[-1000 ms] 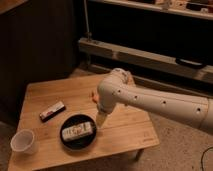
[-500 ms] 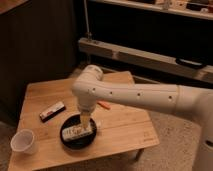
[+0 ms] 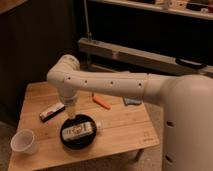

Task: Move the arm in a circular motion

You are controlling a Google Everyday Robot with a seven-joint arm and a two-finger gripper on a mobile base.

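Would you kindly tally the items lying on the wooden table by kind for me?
White cup: 1
Black bowl: 1
Packet in the bowl: 1
Dark bar: 1
Orange stick: 1
Blue-grey item: 1
Total: 6
The gripper, at the tip of the arm, hangs well above the bowl.

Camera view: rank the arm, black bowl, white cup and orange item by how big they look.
1. Arm, likely enlarged by nearness to the camera.
2. Black bowl.
3. White cup.
4. Orange item.
The gripper hangs well above the bowl.
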